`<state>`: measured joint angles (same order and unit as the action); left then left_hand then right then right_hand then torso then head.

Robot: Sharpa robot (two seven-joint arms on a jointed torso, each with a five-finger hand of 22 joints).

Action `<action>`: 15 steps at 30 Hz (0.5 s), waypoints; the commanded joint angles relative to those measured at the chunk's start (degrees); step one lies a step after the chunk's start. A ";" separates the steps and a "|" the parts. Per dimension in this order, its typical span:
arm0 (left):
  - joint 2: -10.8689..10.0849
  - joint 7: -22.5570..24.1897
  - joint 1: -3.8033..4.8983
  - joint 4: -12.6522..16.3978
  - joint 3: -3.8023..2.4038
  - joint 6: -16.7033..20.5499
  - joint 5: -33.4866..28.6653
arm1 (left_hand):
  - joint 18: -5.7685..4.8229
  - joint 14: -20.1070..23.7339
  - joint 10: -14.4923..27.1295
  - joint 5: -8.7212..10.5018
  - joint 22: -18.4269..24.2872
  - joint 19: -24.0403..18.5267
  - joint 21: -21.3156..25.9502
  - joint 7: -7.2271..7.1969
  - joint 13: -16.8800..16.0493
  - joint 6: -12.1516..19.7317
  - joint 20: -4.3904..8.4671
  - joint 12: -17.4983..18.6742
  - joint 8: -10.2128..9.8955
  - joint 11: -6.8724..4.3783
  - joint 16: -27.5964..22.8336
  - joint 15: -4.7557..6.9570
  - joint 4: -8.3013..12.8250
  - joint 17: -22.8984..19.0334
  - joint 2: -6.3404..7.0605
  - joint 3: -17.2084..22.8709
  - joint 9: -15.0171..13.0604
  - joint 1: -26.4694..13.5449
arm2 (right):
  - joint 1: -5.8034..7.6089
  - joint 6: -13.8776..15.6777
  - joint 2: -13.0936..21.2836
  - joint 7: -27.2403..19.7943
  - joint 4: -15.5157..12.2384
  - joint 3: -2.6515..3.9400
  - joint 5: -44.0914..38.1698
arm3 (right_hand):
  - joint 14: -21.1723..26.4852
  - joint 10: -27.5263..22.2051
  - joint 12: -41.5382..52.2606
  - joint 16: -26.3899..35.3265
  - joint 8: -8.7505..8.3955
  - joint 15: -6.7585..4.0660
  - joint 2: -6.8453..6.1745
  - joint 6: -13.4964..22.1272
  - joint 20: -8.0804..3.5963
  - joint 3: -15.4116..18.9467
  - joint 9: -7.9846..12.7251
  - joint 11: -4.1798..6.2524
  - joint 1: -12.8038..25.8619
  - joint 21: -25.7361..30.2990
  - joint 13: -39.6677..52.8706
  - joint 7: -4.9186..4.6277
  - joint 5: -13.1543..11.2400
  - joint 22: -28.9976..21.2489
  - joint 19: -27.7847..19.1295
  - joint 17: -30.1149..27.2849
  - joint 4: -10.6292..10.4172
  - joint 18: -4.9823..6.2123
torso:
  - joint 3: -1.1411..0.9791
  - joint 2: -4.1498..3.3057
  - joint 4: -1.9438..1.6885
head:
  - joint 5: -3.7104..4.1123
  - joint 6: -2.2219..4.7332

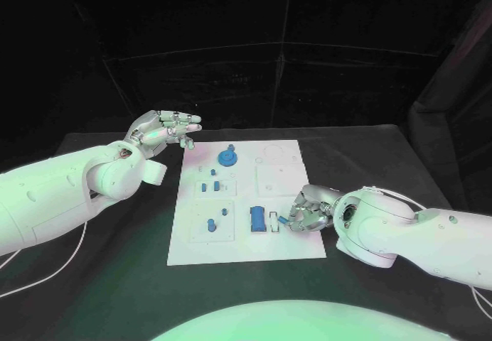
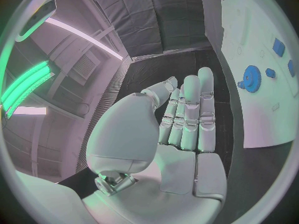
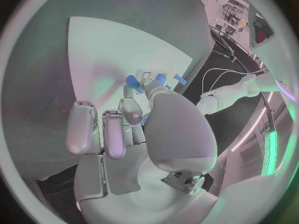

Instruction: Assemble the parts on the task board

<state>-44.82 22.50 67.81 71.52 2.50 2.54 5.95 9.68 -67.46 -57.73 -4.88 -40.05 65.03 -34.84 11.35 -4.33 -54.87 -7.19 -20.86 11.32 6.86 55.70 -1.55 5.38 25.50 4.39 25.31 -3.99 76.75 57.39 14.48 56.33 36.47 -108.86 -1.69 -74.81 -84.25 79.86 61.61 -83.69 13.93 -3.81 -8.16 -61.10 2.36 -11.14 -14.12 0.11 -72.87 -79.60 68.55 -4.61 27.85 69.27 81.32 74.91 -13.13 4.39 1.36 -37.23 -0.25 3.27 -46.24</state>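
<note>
Your right hand (image 1: pixel 306 212) hovered over the task board (image 1: pixel 195 245)'s near right corner, whether pinching a small blue part I couldn't tell; the blue block (image 1: pixel 257 219) lay just left. Your left hand (image 1: pixel 164 128), open, waited far off.

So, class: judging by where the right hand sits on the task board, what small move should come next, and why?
Probably ease the right hand down to seat its small blue part on the task board: it appears pinched there, beside the blue block.
</note>
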 commanded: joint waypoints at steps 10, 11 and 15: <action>0.07 0.11 0.08 0.13 -0.04 -0.65 -0.21 | 0.82 0.39 0.24 -0.22 0.00 -0.23 0.08 -0.13 0.04 0.34 0.05 -0.20 0.22 -0.04 0.12 -0.03 0.21 -0.05 -0.05 -0.04 0.03 0.39 | 0.06 3.10 -2.80 -0.57 1.57 0.00 4.74 | -4.04 1.18 1.50 -0.62 1.01 -0.64 1.68 -1.90 -0.45 2.98 -1.04 0.58 2.97 -0.56 1.16 0.77 2.93 0.41 0.57 6.27 -1.30 -0.36 | -0.06 -0.05 -0.02 | -0.27 -0.09; 0.07 0.10 0.08 0.13 -0.04 -0.65 -0.21 | 0.82 0.39 0.24 -0.22 0.00 -0.23 0.08 -0.13 0.04 0.34 0.05 -0.20 0.22 -0.04 0.12 -0.03 0.21 -0.05 -0.05 -0.04 0.03 0.39 | 0.06 3.04 -2.94 -0.56 1.67 0.00 4.78 | -4.05 1.24 1.59 -0.66 1.05 -0.66 1.76 -1.97 -0.47 3.11 -1.09 0.61 3.07 -0.56 1.23 0.81 3.02 0.41 0.57 6.32 -1.37 -0.35 | -0.06 -0.06 -0.02 | -0.27 -0.10; 0.07 0.09 0.08 0.12 -0.04 -0.64 -0.21 | 0.82 0.39 0.24 -0.22 0.00 -0.23 0.08 -0.13 0.04 0.34 0.05 -0.20 0.22 -0.04 0.12 -0.03 0.21 -0.05 -0.05 -0.04 0.03 0.39 | 0.07 2.48 -3.53 -0.17 2.27 0.01 4.91 | -4.09 1.57 2.16 -0.78 1.26 -0.78 2.16 -2.41 -0.58 3.61 -1.33 0.77 3.40 -0.65 1.69 1.03 3.38 0.60 0.66 6.50 -1.60 -0.39 | -0.04 -0.04 0.04 | -0.34 -0.15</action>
<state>-44.78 22.42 67.81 71.54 2.50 2.51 5.95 9.68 -67.46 -57.74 -4.88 -40.06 65.03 -34.84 11.35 -4.33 -54.87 -7.19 -20.86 11.32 6.86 55.70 -1.55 5.38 25.51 4.39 25.31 -3.99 76.76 57.39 16.44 52.87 36.39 -106.67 -1.70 -70.98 -83.84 80.98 63.60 -84.19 14.86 -4.22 -6.08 -63.16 1.94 -7.86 -15.38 0.82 -69.87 -79.86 70.20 -3.62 30.98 69.81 81.73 74.91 -14.83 4.40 1.32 -37.28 -0.24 2.96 -46.37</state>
